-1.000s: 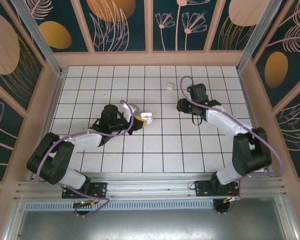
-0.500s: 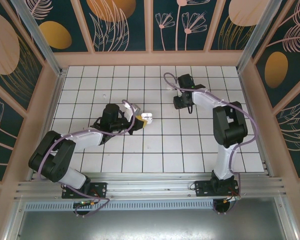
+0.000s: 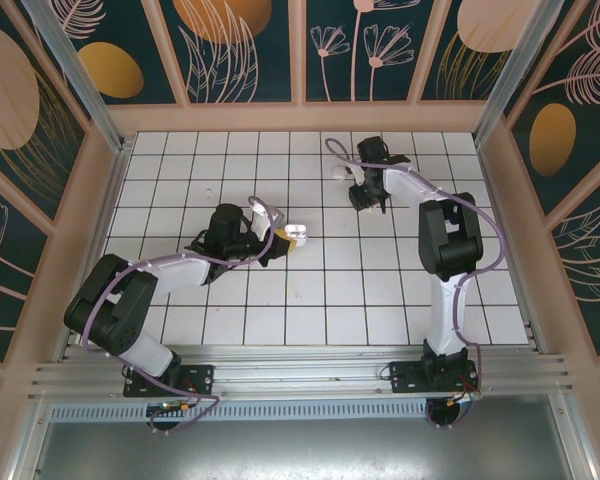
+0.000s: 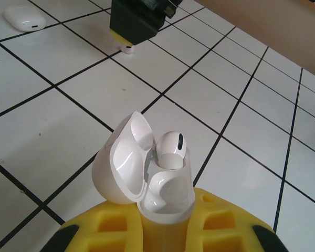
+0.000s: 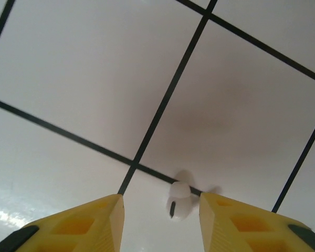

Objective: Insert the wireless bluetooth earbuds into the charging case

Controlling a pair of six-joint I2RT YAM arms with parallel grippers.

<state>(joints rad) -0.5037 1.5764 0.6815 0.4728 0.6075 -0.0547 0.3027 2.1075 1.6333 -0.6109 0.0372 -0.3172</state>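
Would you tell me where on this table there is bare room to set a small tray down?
The near rows of the table are bare; so are the tiles right of the right arm. Mid-table is crowded: the left gripper holds the open case, and the right gripper straddles an earbud near a white pebble-shaped box.

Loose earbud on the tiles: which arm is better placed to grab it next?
Right. The right gripper, open, hangs over the earbud, fingers either side; the left gripper is shut on the open case.

White-black arms [image 3: 170,270] (lilac cables [image 3: 329,150]) carry yellow fingers [image 5: 84,226].
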